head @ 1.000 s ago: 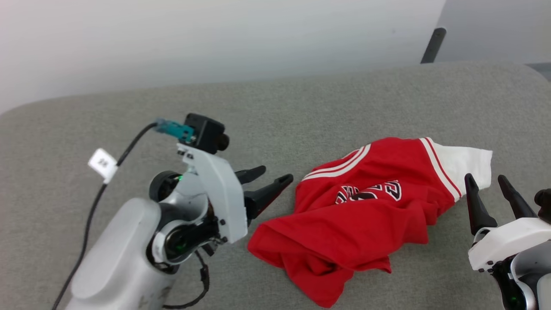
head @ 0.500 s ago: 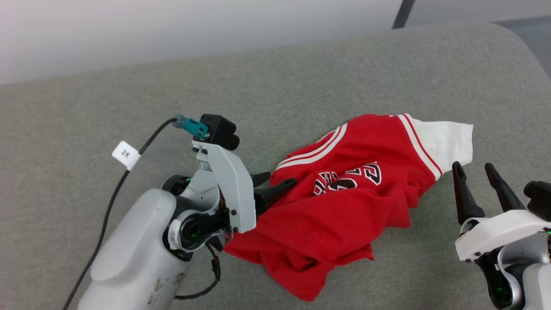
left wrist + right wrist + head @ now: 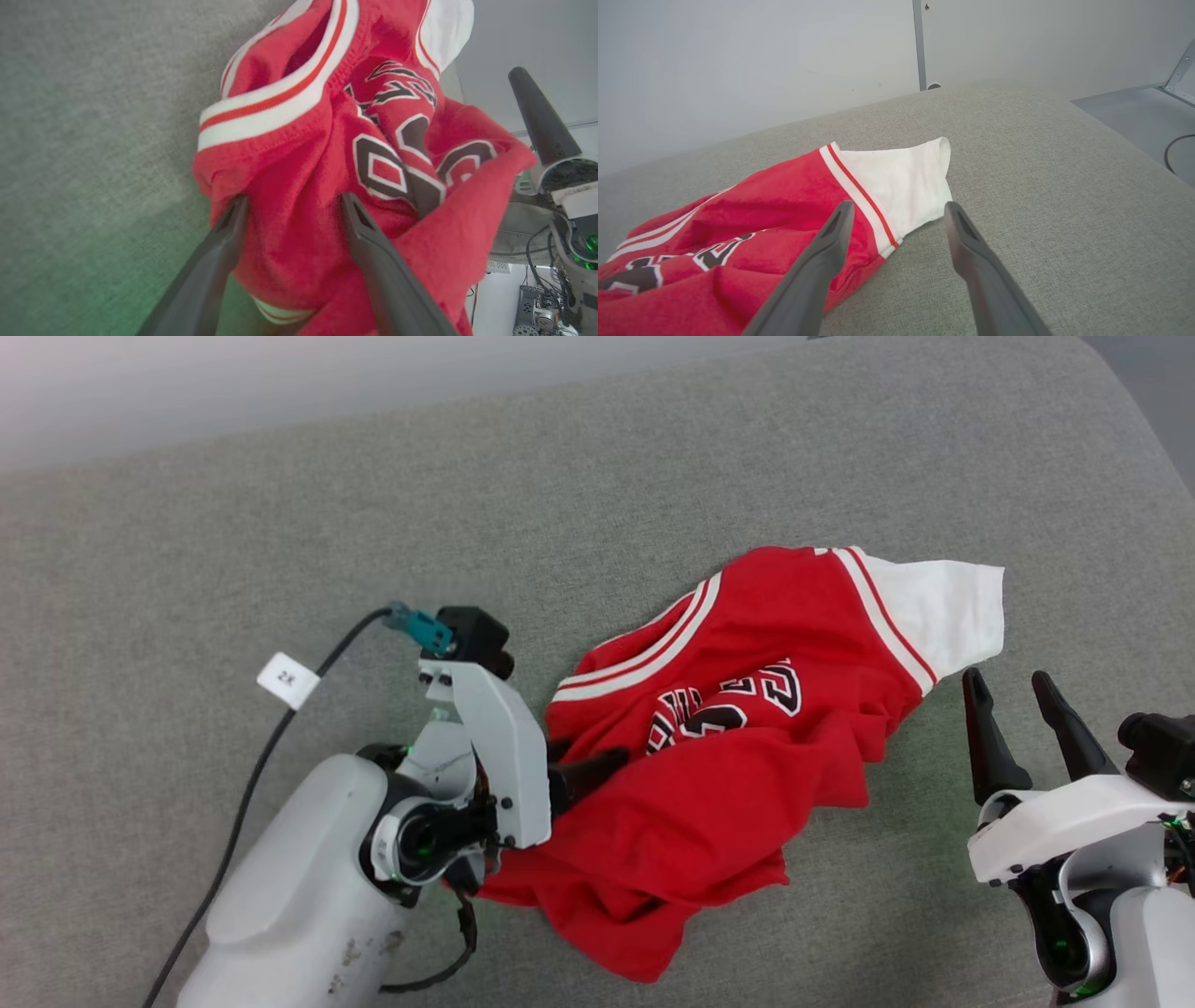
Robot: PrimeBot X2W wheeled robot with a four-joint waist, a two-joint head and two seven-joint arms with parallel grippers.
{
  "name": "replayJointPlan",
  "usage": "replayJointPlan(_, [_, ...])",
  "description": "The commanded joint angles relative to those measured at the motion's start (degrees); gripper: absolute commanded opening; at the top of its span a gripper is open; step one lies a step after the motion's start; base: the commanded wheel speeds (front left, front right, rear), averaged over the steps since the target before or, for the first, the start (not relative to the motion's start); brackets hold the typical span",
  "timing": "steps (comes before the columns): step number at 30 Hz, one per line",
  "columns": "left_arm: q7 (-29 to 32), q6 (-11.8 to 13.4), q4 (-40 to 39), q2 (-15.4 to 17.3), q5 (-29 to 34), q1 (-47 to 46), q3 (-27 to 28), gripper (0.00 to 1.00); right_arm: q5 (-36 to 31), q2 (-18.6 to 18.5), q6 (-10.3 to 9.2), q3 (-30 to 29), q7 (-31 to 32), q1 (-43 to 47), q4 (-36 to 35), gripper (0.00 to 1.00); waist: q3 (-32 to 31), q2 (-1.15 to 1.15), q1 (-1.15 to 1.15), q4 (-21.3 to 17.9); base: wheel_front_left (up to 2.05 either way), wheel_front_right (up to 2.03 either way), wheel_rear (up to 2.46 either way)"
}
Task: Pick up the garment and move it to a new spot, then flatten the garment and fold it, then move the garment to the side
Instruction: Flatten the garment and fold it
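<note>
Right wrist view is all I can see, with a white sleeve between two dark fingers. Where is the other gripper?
Observer: The left gripper is at the other side of the garment, its fingers straddling red cloth just below the striped collar.
Operator: Did it grab the shirt?
Observer: No. Its jaws stand open with the cloth between them, not pinched.
Operator: Is the shirt flat?
Observer: No. Nearest the robot, the hem lies bunched in folds on the grey cushion.
</note>
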Motion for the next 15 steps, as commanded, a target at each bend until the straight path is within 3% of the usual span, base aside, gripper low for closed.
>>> replayJointPlan(1, [0.2, 0.3, 0.5, 0.2, 0.4, 0.7, -0.2, 1.00, 0.3, 0.1, 0.00, 0.2, -0.4, -1.0, 0.2, 1.00, 0.1, 0.00, 0.00, 0.0, 0.00, 0.00, 0.00])
replayJointPlan(2, [0.3, 0.3, 0.9, 0.2, 0.2, 0.7, -0.1, 0.85, 0.3, 0.1, 0.00, 0.3, -0.5, -1.0, 0.4, 1.00, 0.1, 0.00, 0.00, 0.0, 0.00, 0.00, 0.00])
replayJointPlan(3, [0.2, 0.2, 1.3, 0.2, 0.1, 0.6, -0.1, 0.27, 0.3, 0.1, 0.00, 0.4, -0.6, -1.1, 0.7, 1.00, 0.1, 0.00, 0.00, 0.0, 0.00, 0.00, 0.00])
replayJointPlan(4, [0.1, 0.1, 1.6, 0.2, -0.1, 0.5, 0.0, 0.00, 0.3, 0.2, 0.00, 0.4, -0.6, -1.3, 0.9, 1.00, 0.1, 0.00, 0.00, 0.1, 0.00, 0.00, 0.00])
replayJointPlan(15, [-2.0, -1.7, 3.6, 0.6, -0.1, -1.6, 0.9, 0.00, -0.3, 0.0, 0.00, 0.4, -0.7, -1.4, 1.1, 1.00, -1.0, 0.00, 0.00, 1.8, 0.00, 0.00, 0.00])
